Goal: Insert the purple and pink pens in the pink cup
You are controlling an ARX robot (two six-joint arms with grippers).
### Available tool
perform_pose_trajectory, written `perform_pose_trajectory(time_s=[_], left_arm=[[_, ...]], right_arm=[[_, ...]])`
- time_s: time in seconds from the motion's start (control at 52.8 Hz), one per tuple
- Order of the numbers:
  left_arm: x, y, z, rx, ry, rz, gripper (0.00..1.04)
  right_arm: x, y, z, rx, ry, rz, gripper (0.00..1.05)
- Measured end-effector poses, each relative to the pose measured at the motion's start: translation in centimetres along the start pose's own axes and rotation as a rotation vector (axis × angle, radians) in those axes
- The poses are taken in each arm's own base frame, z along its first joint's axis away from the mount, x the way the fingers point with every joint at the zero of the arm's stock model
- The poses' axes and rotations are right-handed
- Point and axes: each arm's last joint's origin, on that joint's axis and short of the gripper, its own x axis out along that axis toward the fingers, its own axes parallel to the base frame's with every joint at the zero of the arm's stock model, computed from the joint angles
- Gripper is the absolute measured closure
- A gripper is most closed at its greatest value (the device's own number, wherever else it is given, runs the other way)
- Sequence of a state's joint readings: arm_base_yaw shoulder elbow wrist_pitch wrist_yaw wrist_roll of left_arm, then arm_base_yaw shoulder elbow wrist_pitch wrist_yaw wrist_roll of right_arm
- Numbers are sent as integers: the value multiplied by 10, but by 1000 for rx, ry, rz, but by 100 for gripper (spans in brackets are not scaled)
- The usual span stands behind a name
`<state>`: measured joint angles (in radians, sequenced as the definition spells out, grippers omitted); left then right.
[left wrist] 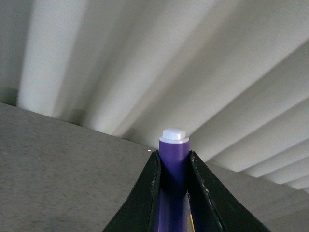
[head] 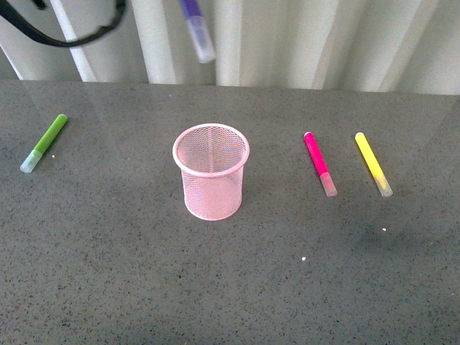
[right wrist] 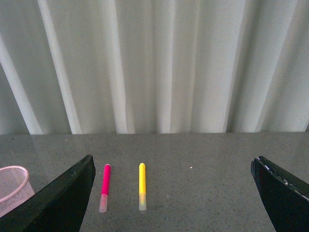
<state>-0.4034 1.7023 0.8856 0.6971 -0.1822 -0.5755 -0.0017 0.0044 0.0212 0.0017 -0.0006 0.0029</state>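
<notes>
Purple pen [head: 195, 29] is up in the air, high over the worktop [head: 108, 287]. It hangs tilted and a little blurred against the curtain [head: 323, 43], pale end lowest, well clear of the pink cup [head: 212, 194] below it. The left wrist view shows the left pincer [left wrist: 174, 154] closed tight on the barrel, a black finger [left wrist: 149, 193] pressed to either side and the white tip poking out past the fingertips.

The cup stands upright mid-worktop, mesh walls see-through, nothing showing inside. To its right lies the pink pen [head: 319, 163], flat on the surface, clear cap toward the camera. Just beyond it the yellow marker [head: 373, 163] lies nearly parallel, the two apart and not touching. Far over on the left is the green marker [head: 44, 142], lying at a slant.

The right pincer [right wrist: 173, 162] is spread wide and holding nothing. Between its fingers, on the worktop ahead, lie the pink pen and the yellow marker, with the cup's rim at the edge of its view.
</notes>
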Motion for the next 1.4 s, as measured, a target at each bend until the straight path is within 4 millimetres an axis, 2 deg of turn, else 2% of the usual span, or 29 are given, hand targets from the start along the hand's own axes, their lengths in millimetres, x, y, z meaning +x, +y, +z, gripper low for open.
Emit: perform_pose_trajectory(time_s=[0.057, 0.152, 0.511, 0.89, 1.307, 1.326, 1.402], left_arm=[[0, -9, -15, -14, -12, -34, 92], [5, -10, -27, -24, -27, -57, 92], [23, 29, -61, -20, -11, -20, 92], [24, 52, -83, -49, -15, 0, 92], [13, 54, -93, -47, -7, -42, 92], [13, 54, -94, -46, -6, -43, 90], [11, 55, -97, -38, -4, -46, 73]], right_arm=[[0, 0, 0, 0, 0, 0, 7], [0, 0, 0, 0, 0, 0, 7], [0, 0, 0, 0, 0, 0, 7], [0, 0, 0, 0, 0, 0, 7], [0, 0, 0, 0, 0, 0, 7], [0, 0, 0, 0, 0, 0, 7], [0, 0, 0, 0, 0, 0, 7]])
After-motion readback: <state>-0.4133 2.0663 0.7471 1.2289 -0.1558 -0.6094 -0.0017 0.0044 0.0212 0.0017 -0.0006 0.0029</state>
